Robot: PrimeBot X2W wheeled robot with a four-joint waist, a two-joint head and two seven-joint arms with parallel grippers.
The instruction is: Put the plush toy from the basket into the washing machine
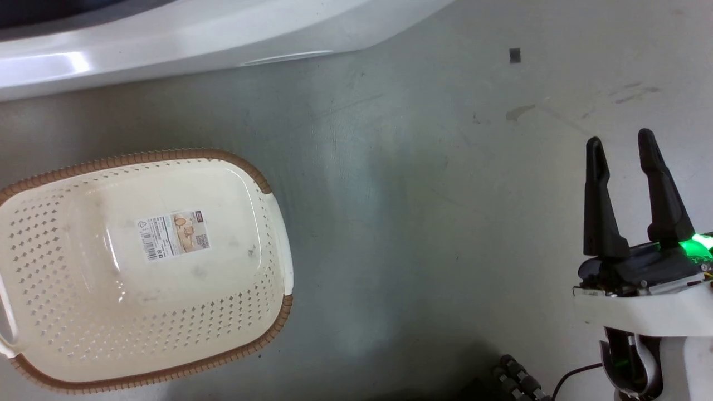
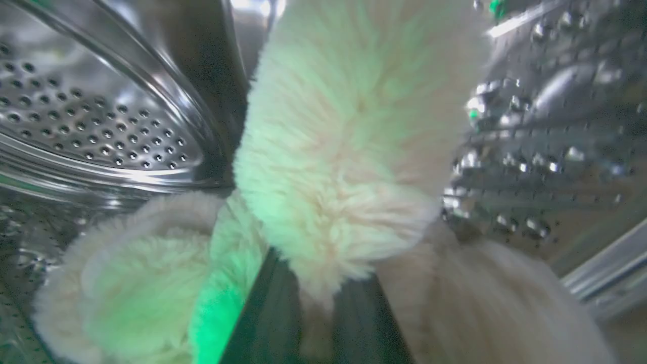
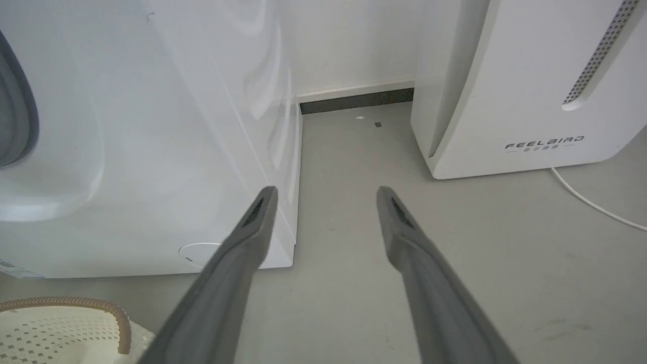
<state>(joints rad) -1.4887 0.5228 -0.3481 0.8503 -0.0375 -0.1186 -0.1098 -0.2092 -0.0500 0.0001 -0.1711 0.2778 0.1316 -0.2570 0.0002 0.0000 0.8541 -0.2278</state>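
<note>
Where the head view looked down, a smooth grey concrete floor [image 1: 390, 223] spread across the frame. It was scuffed toward the upper right, with a small dark square mark [image 1: 514, 55] near the top. Along the upper left ran the glossy white front of the big front-loading washing machine [image 1: 167, 50]. In the right wrist view, a pale wall with a dark skirting strip [image 3: 354, 100] stood at centre top. A plain white slanted appliance with grey FEELBIRD lettering [image 3: 505, 91] stood at the upper right, and a thin white cable [image 3: 591, 202] trailed beside it.

At the lower left of the head view sat the cream-white perforated plastic oval basket [image 1: 267, 184] with its brown woven-look rim, its bottom bare save for a label sticker [image 1: 175, 234]. The shaggy cream plush toy [image 2: 349, 141] lay inside the machine's shiny perforated steel drum [image 2: 101, 116], at the middle of the left wrist view. At bottom centre, the left gripper [image 2: 313, 308] had its dark fingers close together with a strip of fur nipped between them. At the head view's lower right, the right gripper [image 1: 619, 139] stood spread wide, holding nothing.
</note>
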